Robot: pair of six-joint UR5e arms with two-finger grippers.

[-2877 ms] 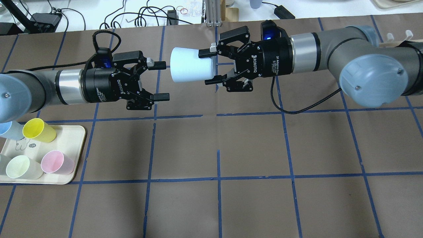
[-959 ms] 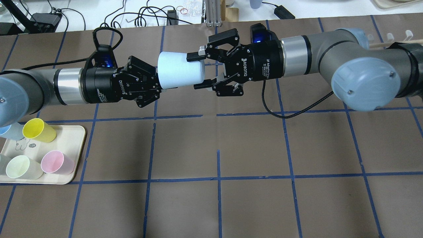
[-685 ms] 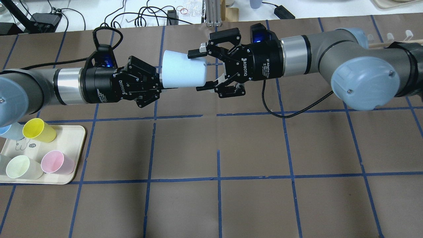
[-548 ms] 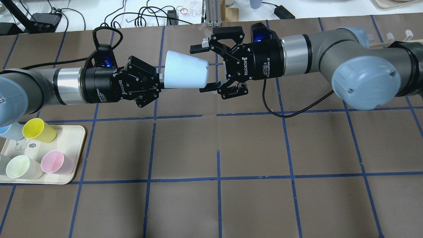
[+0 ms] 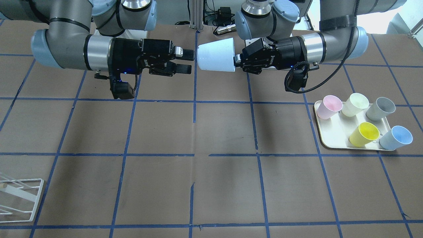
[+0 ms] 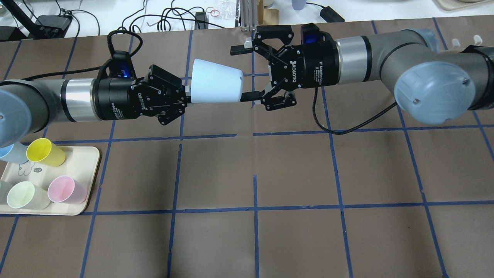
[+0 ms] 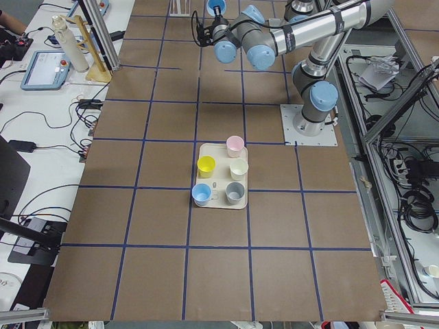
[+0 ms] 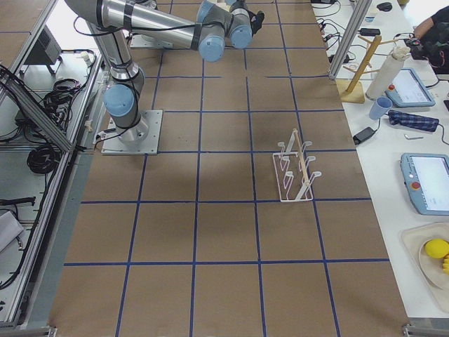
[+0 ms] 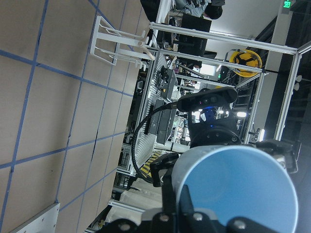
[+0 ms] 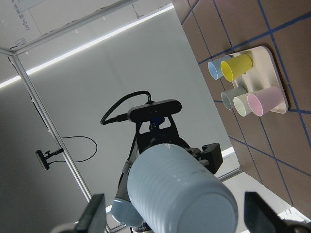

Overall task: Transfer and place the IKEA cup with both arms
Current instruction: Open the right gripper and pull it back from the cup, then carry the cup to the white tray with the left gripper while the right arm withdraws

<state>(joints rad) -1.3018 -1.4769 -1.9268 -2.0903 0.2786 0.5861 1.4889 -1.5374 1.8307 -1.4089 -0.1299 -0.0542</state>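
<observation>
The pale-blue IKEA cup (image 6: 214, 87) hangs sideways in the air over the far middle of the table, its open mouth toward my left arm. My left gripper (image 6: 187, 94) is shut on the cup's rim, and in the left wrist view a finger (image 9: 187, 206) reaches into the bright blue inside (image 9: 243, 194). My right gripper (image 6: 241, 73) is open, its jaws wide apart beside the cup's closed end and not touching it. The front view shows the cup (image 5: 216, 59), the left gripper (image 5: 235, 61) and the right gripper (image 5: 189, 61). The right wrist view shows the cup's base (image 10: 184, 194).
A cream tray (image 6: 83, 181) at the near left holds a yellow cup (image 6: 44, 151), a pink one (image 6: 66, 189), a pale green one (image 6: 25, 195) and a second blue cup (image 5: 396, 137). A white wire rack (image 5: 16, 198) stands on the table's right end.
My left gripper shut on the cup's rim. Then my right gripper opened, let go of the cup and drew back a little to the right. The cup now tilts slightly.
</observation>
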